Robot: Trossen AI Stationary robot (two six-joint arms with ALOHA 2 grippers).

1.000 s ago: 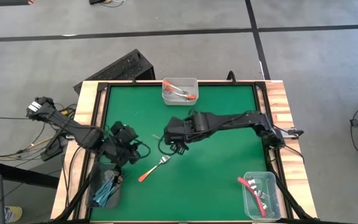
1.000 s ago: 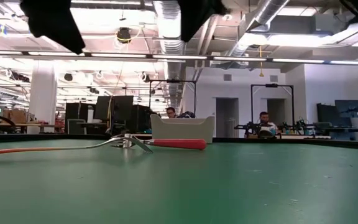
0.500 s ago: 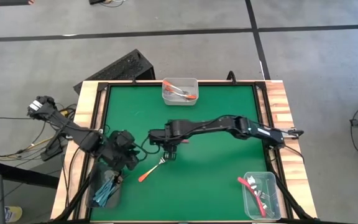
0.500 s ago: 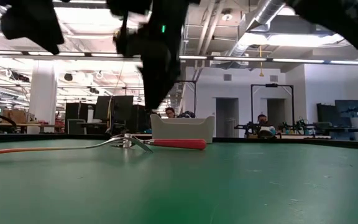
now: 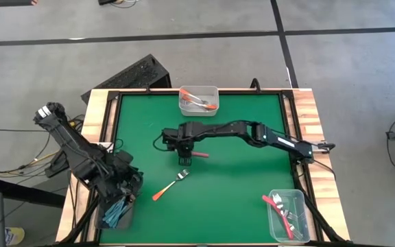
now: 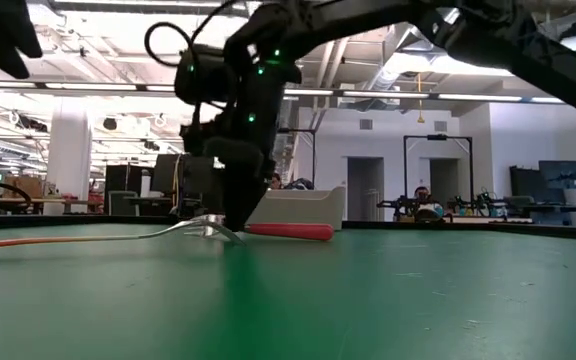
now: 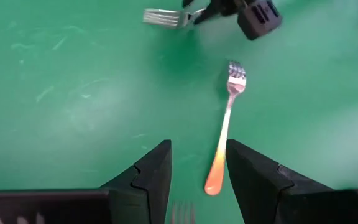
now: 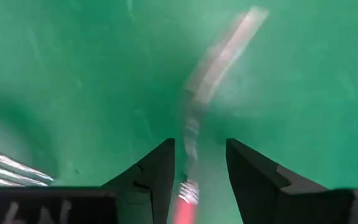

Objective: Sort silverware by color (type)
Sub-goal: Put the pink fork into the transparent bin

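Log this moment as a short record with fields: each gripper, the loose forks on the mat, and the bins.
right gripper: mid-table, fingers open, low over the red-handled fork
left gripper: fingers open, above the bin of blue forks at the near-left corner
orange-handled fork: loose on the green mat, untouched
orange bin: far edge, middle
red bin: near-right corner; one red fork lies across its rim

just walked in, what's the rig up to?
It is sorting forks by handle colour into clear bins. The right pincer, fingers open, is down over a red-handled fork mid-table and has not gripped it. An orange-handled fork lies loose nearby. The left pincer waits open by the bin of blue-handled forks. The other bins hold orange and red ones.
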